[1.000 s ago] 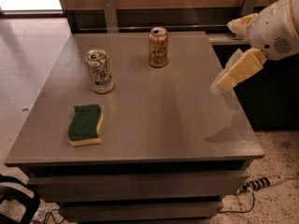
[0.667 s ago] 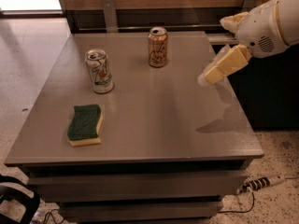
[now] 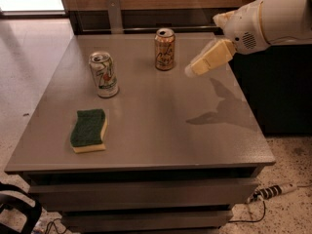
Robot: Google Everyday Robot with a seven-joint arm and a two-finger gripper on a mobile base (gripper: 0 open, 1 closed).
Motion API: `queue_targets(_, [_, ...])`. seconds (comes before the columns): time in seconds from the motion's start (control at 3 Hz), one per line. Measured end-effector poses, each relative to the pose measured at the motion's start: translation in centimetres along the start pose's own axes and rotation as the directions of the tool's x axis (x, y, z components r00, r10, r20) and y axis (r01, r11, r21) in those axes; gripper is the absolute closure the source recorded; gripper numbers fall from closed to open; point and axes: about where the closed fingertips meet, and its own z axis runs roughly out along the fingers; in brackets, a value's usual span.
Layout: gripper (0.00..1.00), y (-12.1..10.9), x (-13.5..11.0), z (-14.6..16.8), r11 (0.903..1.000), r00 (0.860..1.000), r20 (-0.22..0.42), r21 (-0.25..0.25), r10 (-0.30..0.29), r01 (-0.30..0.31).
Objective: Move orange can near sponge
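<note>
The orange can [image 3: 165, 49] stands upright at the back middle of the grey table [image 3: 161, 130], orange-gold with a silver top. The sponge [image 3: 88, 129], dark green over yellow foam, lies flat near the table's front left. My gripper [image 3: 203, 46] hangs in the air above the table's right back part, to the right of the orange can and apart from it. Its cream fingers [image 3: 209, 59] stand apart and hold nothing. The white arm comes in from the upper right.
A white can [image 3: 104, 74] with green and red markings stands upright between the orange can and the sponge. A dark cabinet [image 3: 278, 87] stands against the table's right side. A power strip [image 3: 273, 191] lies on the floor at the right front.
My gripper has moved left over the table, closer to the orange can. The cans and the sponge have not moved.
</note>
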Motion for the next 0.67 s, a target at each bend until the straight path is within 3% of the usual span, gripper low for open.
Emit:
queue_targets(0.33, [0.0, -0.8, -1.0, 2.3, 0.9995, 0.998, 0.051, 0.005, 0.032, -0.032])
queue_targets(0.67, [0.0, -3.1, -1.0, 6.6, 0.995, 0.991, 0.101, 0.032, 0.091, -0.095])
